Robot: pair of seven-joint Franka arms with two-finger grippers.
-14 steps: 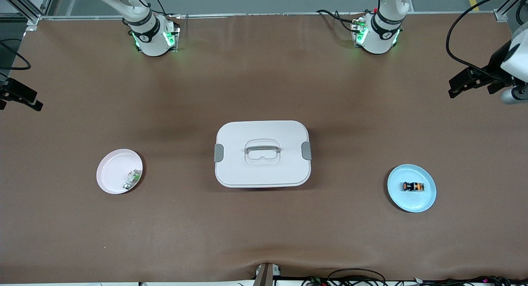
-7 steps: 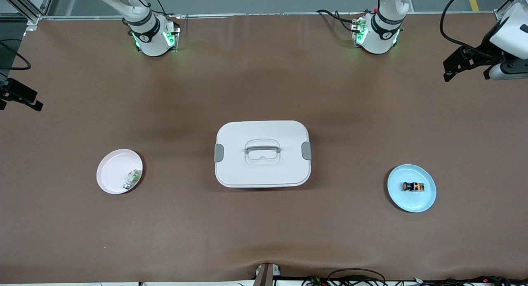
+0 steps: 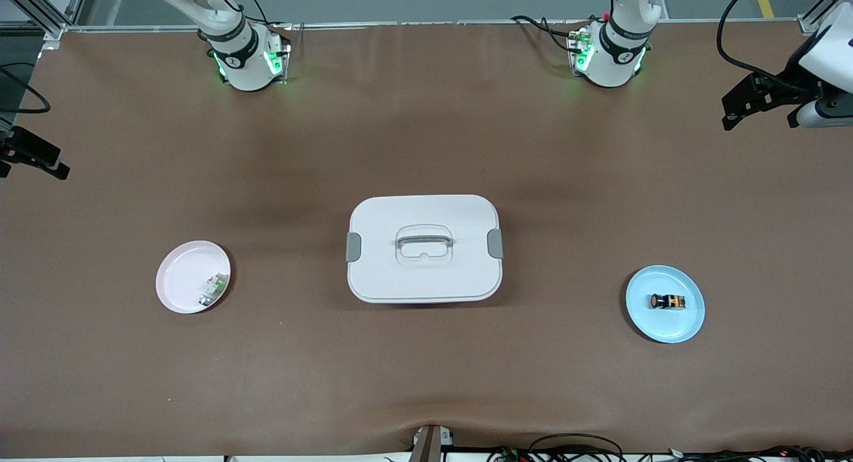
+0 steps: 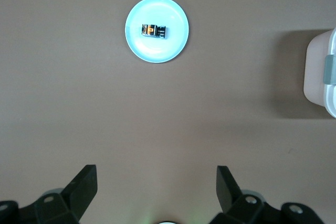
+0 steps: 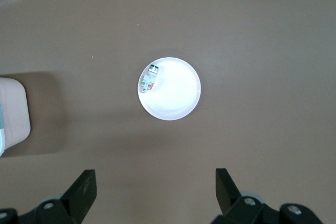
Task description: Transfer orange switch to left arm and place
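The orange switch point(image 3: 668, 302) lies on its side on a blue plate point(image 3: 688, 325) toward the left arm's end of the table; it also shows in the left wrist view point(image 4: 154, 30). The white box point(image 3: 424, 275) with grey latches stands mid-table, its lid on. My left gripper point(image 3: 740, 105) is open and empty, high over the table's edge at the left arm's end, well away from the switch; its fingers frame bare table point(image 4: 156, 174). My right gripper point(image 3: 40, 157) is open and empty, up at the right arm's end point(image 5: 155, 178).
A pink plate point(image 3: 174, 279) holding a small green-and-white part point(image 3: 213, 290) sits toward the right arm's end, also in the right wrist view point(image 5: 151, 77). The arms' bases point(image 3: 246, 62) point(image 3: 610, 59) stand farthest from the front camera. Brown table surrounds the box.
My left gripper has shifted toward the robots' side of the table, then eased back slightly. The right arm, the switch and the box have not moved.
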